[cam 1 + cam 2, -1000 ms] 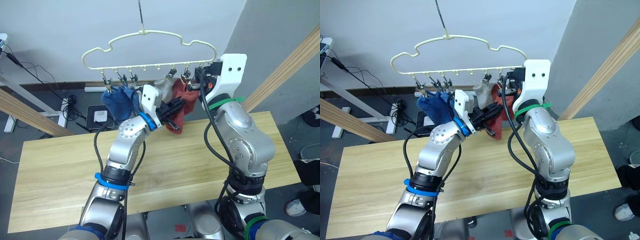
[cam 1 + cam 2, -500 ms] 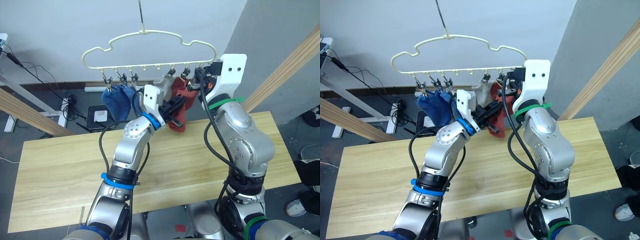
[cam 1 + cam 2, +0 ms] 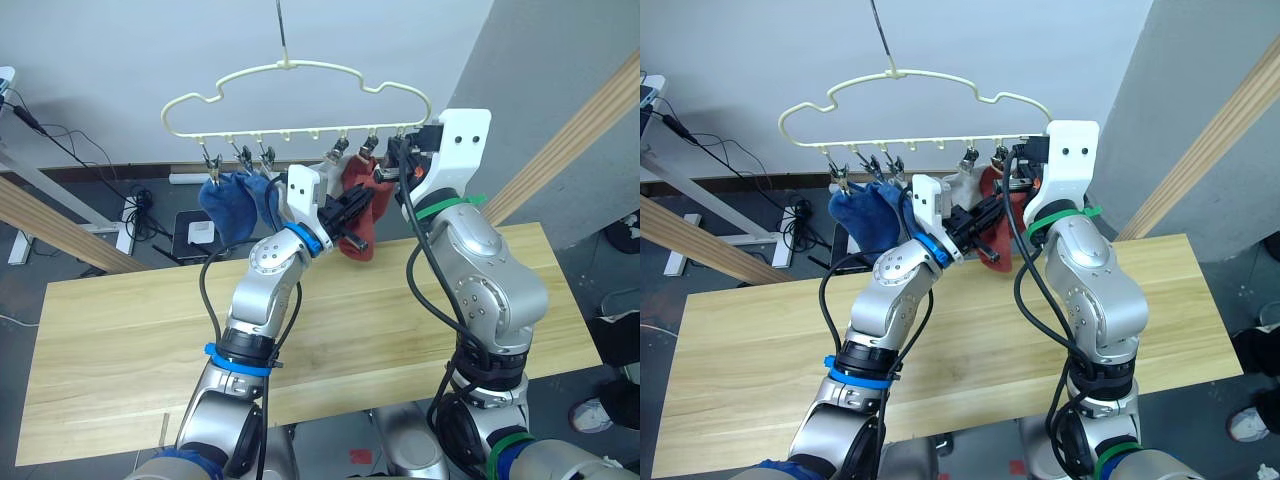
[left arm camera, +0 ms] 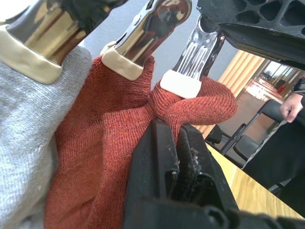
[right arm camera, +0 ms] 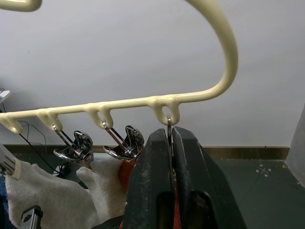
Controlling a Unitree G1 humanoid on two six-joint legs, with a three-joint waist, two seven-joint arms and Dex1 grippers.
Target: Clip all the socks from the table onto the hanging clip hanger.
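The cream clip hanger (image 3: 290,68) hangs above the pale wood table (image 3: 120,330). Blue socks (image 3: 232,198) hang from its left clips. A grey sock (image 4: 28,124) and a rust-red sock (image 4: 95,143) hang further right. My left gripper (image 3: 352,210) is raised to the hanger's right end and is shut on a fold of a second rust-red sock (image 4: 209,102). A silver clip (image 4: 183,76) bites that fold just above my fingertips. My right gripper (image 5: 170,136) is shut on that last clip, right under the hanger's end loop.
Slanted wooden frame poles stand at the left (image 3: 60,235) and right (image 3: 580,140). Cables and a small white device (image 3: 200,232) lie on the floor behind the table. A person's hand (image 4: 290,107) and chairs show in the background of the left wrist view.
My left gripper has moved slightly, holding the rust-red sock at the last clip. The right arm has stayed in place.
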